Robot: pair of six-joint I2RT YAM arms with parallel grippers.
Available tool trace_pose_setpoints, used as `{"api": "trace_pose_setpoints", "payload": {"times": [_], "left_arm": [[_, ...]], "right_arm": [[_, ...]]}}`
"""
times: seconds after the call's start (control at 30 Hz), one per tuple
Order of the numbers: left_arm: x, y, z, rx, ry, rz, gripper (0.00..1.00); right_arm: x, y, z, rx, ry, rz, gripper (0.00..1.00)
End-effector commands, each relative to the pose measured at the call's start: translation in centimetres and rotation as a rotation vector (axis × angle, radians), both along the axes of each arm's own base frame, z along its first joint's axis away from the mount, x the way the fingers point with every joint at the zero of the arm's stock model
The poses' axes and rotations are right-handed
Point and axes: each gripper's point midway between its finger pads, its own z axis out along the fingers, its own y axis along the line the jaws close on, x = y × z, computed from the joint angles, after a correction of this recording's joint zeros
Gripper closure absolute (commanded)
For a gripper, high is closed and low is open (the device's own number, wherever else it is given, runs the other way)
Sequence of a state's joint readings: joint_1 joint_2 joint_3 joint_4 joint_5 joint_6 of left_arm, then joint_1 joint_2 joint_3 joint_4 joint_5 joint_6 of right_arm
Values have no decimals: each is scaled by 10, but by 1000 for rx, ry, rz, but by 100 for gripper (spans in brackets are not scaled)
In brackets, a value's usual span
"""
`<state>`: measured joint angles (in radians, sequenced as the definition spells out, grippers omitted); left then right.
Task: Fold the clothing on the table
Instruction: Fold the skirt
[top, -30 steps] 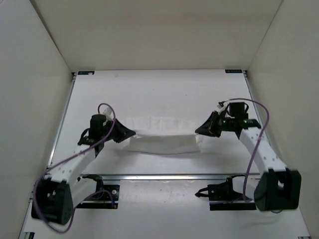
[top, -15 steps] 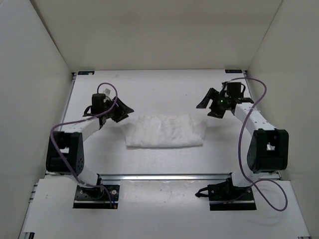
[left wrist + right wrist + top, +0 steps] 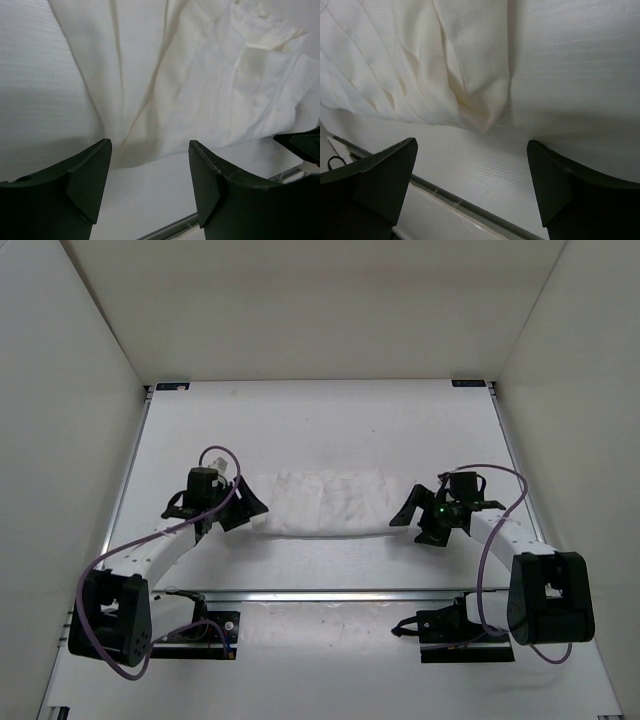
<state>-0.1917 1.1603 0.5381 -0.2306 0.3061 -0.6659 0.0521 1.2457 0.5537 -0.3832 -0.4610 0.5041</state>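
The clothing (image 3: 325,505) is laid mid-frame on the counter (image 3: 320,420), long side running left to right; the left hand (image 3: 243,512) is spread open, empty, just beside its left end; the right hand (image 3: 408,520) is spread open, empty, just beside its right end; both are about equally near.

The thin, wrinkled white clothing (image 3: 328,504) is laid flat, folded into a wide rectangular band, near the middle of the matte white table (image 3: 330,420), marked with faint creases.
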Motion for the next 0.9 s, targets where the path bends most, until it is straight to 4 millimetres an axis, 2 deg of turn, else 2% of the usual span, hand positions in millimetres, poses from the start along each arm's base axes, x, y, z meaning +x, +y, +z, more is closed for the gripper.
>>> {"api": "trace_pose_setpoints", "payload": {"times": [0.0, 0.1, 0.13, 0.17, 0.27, 0.3, 0.33, 0.37, 0.4, 0.43, 0.47, 0.5, 0.53, 0.6, 0.63, 0.67, 0.7, 0.77, 0.83, 0.87], "left_arm": [[-7, 12, -14, 73, 12, 11, 26], [-14, 8, -27, 77, 45, -2, 23], [-17, 7, -31, 82, 50, -8, 24], [-17, 6, -33, 78, 59, -5, 23], [-19, -2, -38, 64, 60, -10, 23], [-17, -4, -39, 54, 55, -6, 23], [-20, -9, -42, 41, 68, -11, 26], [-19, -11, -42, 32, 56, -14, 31], [-17, -15, -41, 22, 54, -16, 47], [-13, -20, -40, 15, 42, -23, 67], [-13, -25, -41, 11, 48, -31, 80], [-6, -29, -38, -2, 20, -29, 85], [-8, -39, -40, -11, 25, -51, 89], [2, -58, -33, -48, -27, -72, 91], [-1, -66, -36, -58, -15, -85, 91], [1, -76, -37, -77, -17, -96, 91], [5, -84, -33, -96, -42, -110, 92], [8, -88, -40, -99, -22, -100, 92], [12, -91, -40, -96, -29, -101, 92], [17, -90, -38, -92, -38, -94, 92]], "right_arm": [[20, 10, 7, 61, -95, 0, 11], [28, 13, 2, 66, -88, -2, 16], [29, 15, 1, 74, -94, 3, 29], [31, 19, 2, 86, -96, 12, 48], [33, 21, 1, 99, -93, 7, 75], [35, 20, 2, 95, -97, -1, 81], [34, 21, 2, 98, -95, 0, 96], [35, 16, 1, 95, -101, -10, 99], [36, 11, 0, 88, -100, -16, 100], [35, 6, 2, 90, -101, -23, 100], [34, 4, 3, 85, -99, -16, 100], [37, 0, 8, 71, -111, -3, 100], [40, -12, 12, 44, -111, -20, 100], [45, -24, 16, -10, -110, -6, 100], [55, -31, 27, -49, -147, 6, 100], [52, -33, 27, -73, -120, 15, 100], [55, -34, 37, -97, -131, 42, 100], [65, -32, 52, -147, -169, 94, 100], [70, -10, 69, -168, -208, 186, 100], [78, -9, 80, -188, -243, 204, 100]]}}
